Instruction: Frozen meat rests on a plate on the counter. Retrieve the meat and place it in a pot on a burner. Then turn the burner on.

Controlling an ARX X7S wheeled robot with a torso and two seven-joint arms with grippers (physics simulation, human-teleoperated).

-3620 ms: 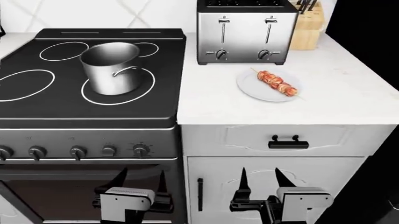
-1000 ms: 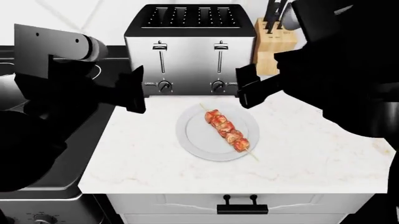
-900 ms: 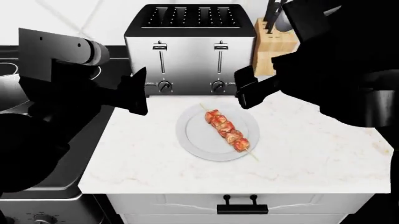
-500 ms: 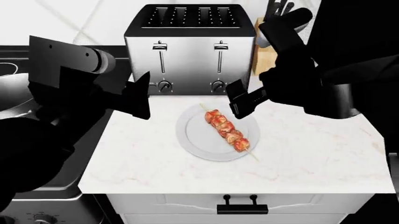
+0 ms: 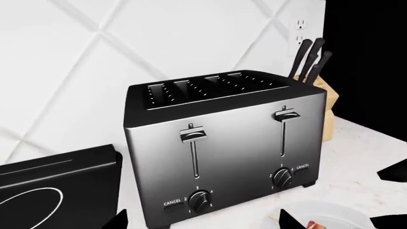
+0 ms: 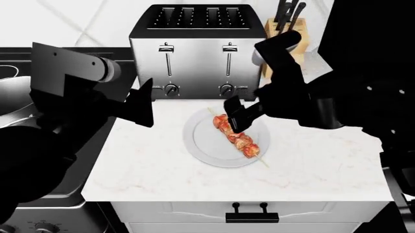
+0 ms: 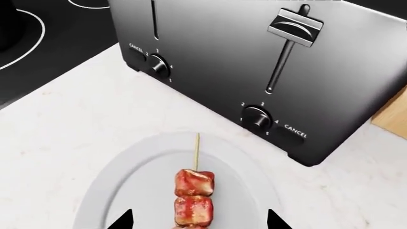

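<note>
Surface: white marble-look worktop [image 6: 162, 170] with faint veins and a thick white edge; white drawer front with a black handle [image 6: 252, 213] below it. Wall behind is white with diagonal tile seams; a white outlet [image 5: 299, 31] shows on it in the left wrist view.

Landmark: chrome four-slot toaster [image 6: 198, 51] at the back of the worktop, two levers and two dials facing forward. Wooden knife block [image 6: 282, 46] with black handles stands just beside the toaster, on the side away from the black glass cooktop [image 6: 104, 73]. The cooktop adjoins the worktop on the toaster's other side.

Plate [image 6: 207, 145] lies in front of the toaster, near but not touching it. The meat [image 6: 238, 138] rests on the plate, skewer running diagonally, one tip pointing toward the toaster.

Right gripper [image 6: 236, 116] hangs over the end of the meat nearer the toaster, partly covering the meat in the head view; right wrist view shows both fingertips [image 7: 121, 220] spread wide either side of the skewer, not touching it.

Left gripper [image 6: 143, 104] hovers in front of the toaster's cooktop-side corner, holding nothing; jaws parted in the left wrist view.

Hidden: pot [image 6: 13, 97] mostly behind the left arm, only a steel sliver visible. Burner not discernible.
</note>
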